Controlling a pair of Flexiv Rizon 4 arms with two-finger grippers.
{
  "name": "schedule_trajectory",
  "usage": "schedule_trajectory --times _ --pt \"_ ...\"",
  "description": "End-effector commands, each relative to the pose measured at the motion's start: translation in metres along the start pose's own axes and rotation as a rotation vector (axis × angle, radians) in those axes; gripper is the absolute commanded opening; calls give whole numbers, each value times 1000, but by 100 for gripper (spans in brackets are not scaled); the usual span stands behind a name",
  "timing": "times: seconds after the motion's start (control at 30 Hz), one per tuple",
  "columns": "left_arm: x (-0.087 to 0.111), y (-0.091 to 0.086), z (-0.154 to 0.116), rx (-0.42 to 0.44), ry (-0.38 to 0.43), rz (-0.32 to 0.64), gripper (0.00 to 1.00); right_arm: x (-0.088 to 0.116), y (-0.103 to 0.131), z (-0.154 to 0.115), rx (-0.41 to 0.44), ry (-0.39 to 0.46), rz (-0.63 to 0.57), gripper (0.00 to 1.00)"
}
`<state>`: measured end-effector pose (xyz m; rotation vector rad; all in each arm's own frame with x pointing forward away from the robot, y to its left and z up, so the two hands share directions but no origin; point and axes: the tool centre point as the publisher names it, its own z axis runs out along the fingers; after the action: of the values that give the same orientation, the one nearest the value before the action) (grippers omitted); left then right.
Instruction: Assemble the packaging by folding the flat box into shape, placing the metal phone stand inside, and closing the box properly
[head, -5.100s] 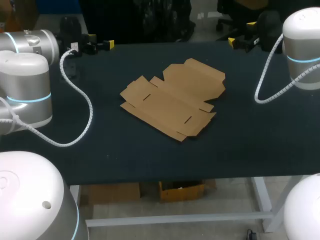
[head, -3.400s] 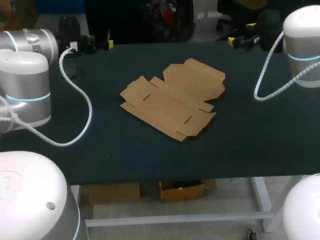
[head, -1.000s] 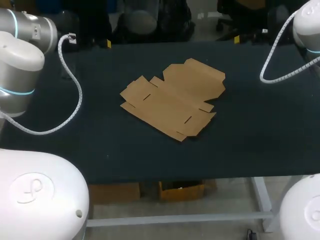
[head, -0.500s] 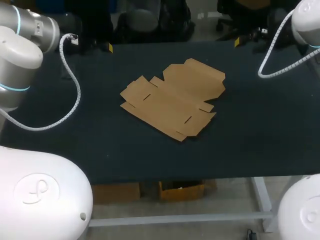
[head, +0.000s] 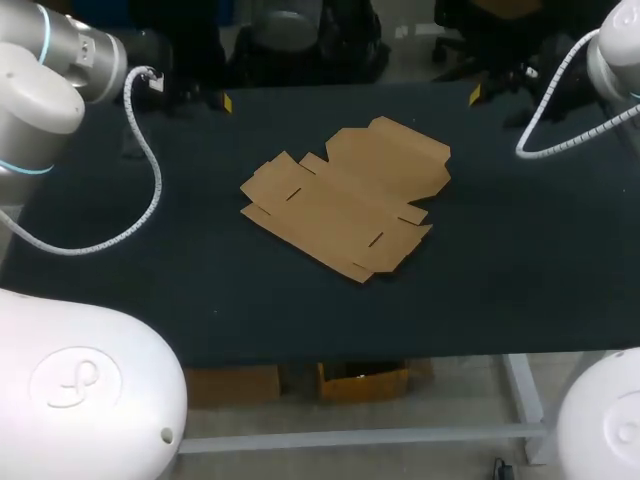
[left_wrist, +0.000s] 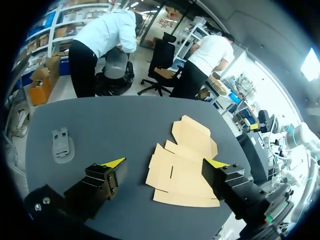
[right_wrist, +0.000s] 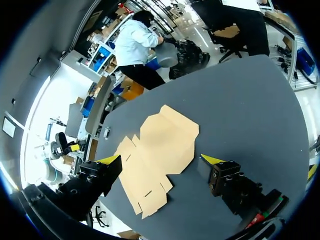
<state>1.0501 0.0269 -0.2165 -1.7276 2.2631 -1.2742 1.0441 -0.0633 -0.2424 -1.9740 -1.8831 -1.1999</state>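
The box (head: 345, 198) is plain brown cardboard, matt and smooth, its slots cleanly cut. The table (head: 500, 270) has a dark, matt, even top. The stand (left_wrist: 62, 145) looks like dull grey metal. The left arm (head: 40, 90) and right arm (head: 615, 50) wear glossy white and silver shells. The cable (head: 150, 190) is ribbed white plastic.

Your flat box (head: 345, 195) is plain tan, the tabletop (head: 520, 280) dark navy, the phone stand (left_wrist: 62, 145) grey; left hand (left_wrist: 164, 163) and right hand (right_wrist: 161, 159) black, yellow-tipped.
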Motion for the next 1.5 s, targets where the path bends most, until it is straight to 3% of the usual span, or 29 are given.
schedule_trajectory --times 0.03,0.8,1.0,1.13,1.5 --pt "0 -4 5 -32 3 -2 100 -5 1 -1 11 23 18 100" --pt "3 -1 12 -71 15 -40 100 -2 -5 -1 28 25 59 100" --pt "4 -8 33 -150 72 -30 100 5 -17 3 67 -10 73 100" --pt "-1 -8 46 -230 68 -31 100 0 -31 4 96 -32 98 100" --pt "-19 -2 75 -380 124 -33 100 -10 -59 6 134 -15 153 100"
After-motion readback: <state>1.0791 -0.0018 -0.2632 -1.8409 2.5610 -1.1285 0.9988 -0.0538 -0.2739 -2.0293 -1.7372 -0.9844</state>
